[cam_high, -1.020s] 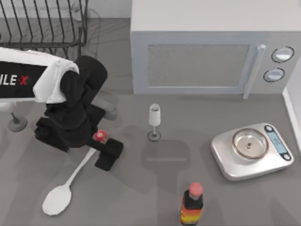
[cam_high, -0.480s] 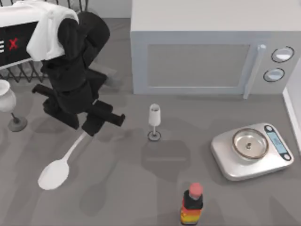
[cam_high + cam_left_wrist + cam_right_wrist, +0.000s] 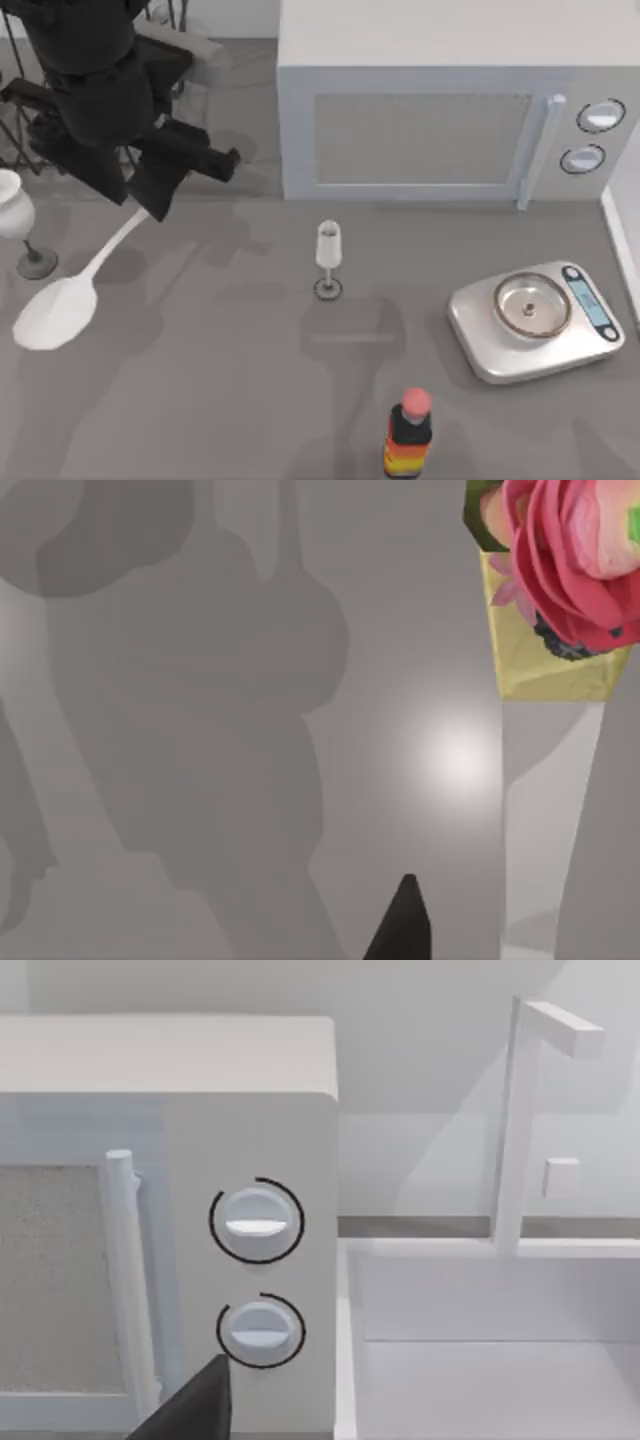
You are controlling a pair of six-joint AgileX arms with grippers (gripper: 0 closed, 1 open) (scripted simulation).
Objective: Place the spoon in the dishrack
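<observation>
Top view: the spoon [image 3: 70, 290] is gripped at its handle end by the left gripper [image 3: 150, 200] and hangs bowl-down just in front of the dishrack [image 3: 20, 150], next to the white goblet [image 3: 15, 215]. So it's picked up, but not in the rack yet.

Left wrist view: the spoon's pink-and-yellow flower decoration is seen close up.

Right wrist view: the microwave [image 3: 170, 1230] is faced; whether that gripper's fingers are open can't be told.

No readable text, labels, brands or numbers anywhere, microwave [image 3: 430, 110] dials unmarked, kitchen scale [image 3: 535, 320] display blank
</observation>
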